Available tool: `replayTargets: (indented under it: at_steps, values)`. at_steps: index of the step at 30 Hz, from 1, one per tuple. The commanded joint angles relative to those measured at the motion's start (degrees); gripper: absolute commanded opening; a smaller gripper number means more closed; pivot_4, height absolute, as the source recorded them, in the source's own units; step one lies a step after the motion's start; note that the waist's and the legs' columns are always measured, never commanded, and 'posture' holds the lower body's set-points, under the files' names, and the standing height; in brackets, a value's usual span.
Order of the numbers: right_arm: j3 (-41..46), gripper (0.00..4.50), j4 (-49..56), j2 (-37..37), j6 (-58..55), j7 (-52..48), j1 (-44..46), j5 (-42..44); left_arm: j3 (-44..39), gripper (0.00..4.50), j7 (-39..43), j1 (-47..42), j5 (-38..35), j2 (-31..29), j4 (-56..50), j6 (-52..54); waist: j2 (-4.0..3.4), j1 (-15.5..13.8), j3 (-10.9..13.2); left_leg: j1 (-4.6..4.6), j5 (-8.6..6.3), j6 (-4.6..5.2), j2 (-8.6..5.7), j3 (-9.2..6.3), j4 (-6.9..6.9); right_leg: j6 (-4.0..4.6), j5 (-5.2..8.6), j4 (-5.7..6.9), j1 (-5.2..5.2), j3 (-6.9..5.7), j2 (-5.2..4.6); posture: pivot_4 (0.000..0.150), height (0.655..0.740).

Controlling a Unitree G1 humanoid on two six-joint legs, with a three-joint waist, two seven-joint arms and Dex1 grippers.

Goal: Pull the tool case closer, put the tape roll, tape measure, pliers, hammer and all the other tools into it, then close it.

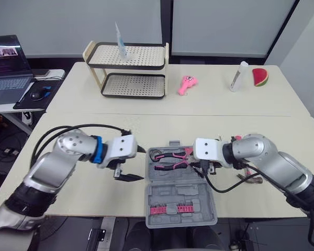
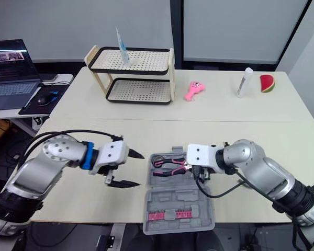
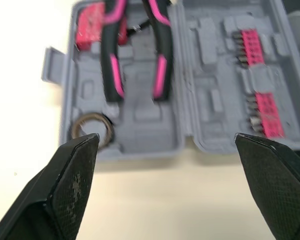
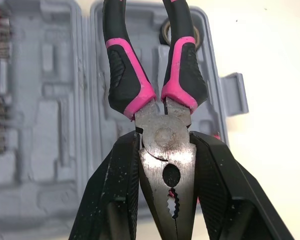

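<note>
The grey tool case lies open at the table's front edge, with pink bit strips in its near half. My right gripper is shut on the metal head of the pink-and-black pliers, whose handles reach over the far half. The tape roll rests in a corner of that half, and a pink-red block shows beside the handles. My left gripper hangs open just left of the case, holding nothing. A hammer-like tool lies on the table behind my right arm.
At the back of the table stand a two-tier perforated rack, a pink toy, a white tube and a watermelon slice. A laptop sits on a side desk to the left.
</note>
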State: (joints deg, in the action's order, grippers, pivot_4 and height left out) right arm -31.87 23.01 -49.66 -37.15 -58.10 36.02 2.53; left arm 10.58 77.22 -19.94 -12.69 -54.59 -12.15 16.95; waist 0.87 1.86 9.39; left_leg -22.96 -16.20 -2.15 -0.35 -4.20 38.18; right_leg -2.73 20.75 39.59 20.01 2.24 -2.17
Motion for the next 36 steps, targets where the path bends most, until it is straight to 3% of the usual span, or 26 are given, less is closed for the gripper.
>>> replayTargets:
  at_steps: [1, 12, 36]
  values:
    - [-0.1, 1.30, -1.1, 0.1, 3.0, -3.7, 2.6, -1.7, -3.2, 4.50, 1.3, 2.3, -0.9, -1.9, 0.0, -4.0, -0.01, 0.0, 0.0, 0.00, 0.00, 0.00, 0.00, 0.01, 0.00, 0.00, 0.00, 0.01, 0.02, 0.01, -0.02, 0.150, 0.7290]
    - [-5.7, 1.30, -8.8, 9.1, 2.0, -6.4, 6.8, -8.6, -6.0, 4.50, -2.1, 8.4, -0.8, -2.5, -1.6, -4.4, -0.02, 0.1, 0.0, -0.03, 0.00, 0.00, 0.04, 0.04, 0.00, 0.00, 0.00, 0.35, 0.24, 0.02, -0.01, 0.150, 0.7290]
    - [-7.1, 1.30, -17.6, 15.2, 5.7, -6.3, 2.5, -13.8, -5.6, 4.50, -5.5, 9.6, -0.9, -1.5, -1.8, -5.8, -0.02, 0.1, 0.0, -0.02, 0.00, 0.00, 0.01, 0.07, 0.02, 0.00, 0.00, 0.37, 0.24, 0.02, 0.02, 0.150, 0.7290]
